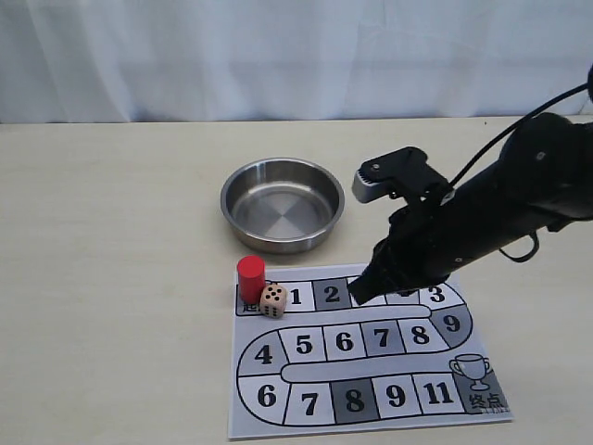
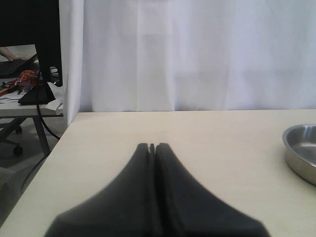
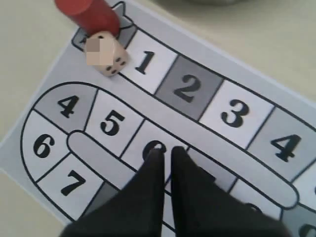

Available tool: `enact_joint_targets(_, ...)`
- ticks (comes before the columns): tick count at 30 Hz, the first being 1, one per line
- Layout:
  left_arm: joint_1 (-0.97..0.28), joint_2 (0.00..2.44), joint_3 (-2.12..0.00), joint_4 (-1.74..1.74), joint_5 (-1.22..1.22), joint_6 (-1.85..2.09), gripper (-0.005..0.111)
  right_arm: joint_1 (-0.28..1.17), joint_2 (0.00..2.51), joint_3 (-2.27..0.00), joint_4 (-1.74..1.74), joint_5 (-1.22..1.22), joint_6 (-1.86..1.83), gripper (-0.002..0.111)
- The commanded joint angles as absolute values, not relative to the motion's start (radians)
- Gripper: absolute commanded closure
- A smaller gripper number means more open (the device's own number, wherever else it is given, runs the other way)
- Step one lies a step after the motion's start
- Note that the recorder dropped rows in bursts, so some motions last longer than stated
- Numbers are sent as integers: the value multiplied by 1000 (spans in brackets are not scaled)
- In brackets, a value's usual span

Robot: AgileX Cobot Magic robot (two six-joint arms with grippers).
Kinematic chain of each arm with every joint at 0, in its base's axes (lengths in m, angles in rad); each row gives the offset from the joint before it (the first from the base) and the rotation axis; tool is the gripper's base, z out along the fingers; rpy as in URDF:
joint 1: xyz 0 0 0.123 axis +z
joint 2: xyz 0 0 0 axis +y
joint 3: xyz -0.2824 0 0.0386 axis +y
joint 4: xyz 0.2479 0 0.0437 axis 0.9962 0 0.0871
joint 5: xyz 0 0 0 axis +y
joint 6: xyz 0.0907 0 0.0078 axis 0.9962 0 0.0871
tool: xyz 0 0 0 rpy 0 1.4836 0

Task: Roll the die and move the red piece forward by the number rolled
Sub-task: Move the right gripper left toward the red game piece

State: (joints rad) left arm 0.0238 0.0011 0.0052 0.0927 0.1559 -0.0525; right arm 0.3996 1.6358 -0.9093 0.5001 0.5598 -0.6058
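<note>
Die [image 1: 272,300] sits on the board [image 1: 352,373] at the upper left of its track, on the line between the start square and square 1, with black pips showing on its faces. Just behind it, to the upper left, the red piece [image 1: 250,278] stands upright on the start square; the two are close together, and whether they touch cannot be told. In the right wrist view the die [image 3: 106,54] lies just below the red piece [image 3: 89,15], beside the printed 1. The right hand [image 1: 357,297] reaches in from the right of the exterior frame and hangs over the board's top row near square 2, well apart from the die. Its fingers are nearly together, only a thin slit between them [image 3: 165,153], with nothing held. A steel bowl [image 1: 283,209] stands on the worktop [image 1: 111,278] just above the board. The left hand [image 2: 152,146] is closed, its fingers pressed together and holding nothing, above bare worktop with the bowl [image 2: 301,150] at the right edge of that frame.
</note>
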Motion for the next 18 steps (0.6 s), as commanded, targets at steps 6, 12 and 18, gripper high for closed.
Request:
enact_joint_targets(6, 24, 0, 0, 93, 143, -53, 107, 544, 1665, -912, 504, 422, -621, 104)
enact_joint_targets(12, 24, 0, 0, 93, 143, -53, 107, 561, 1774, -947, 504, 424, -591, 104)
enact_joint_targets(18, 24, 0, 0, 93, 143, -53, 107, 561, 1871, -1033, 505, 493, -584, 104)
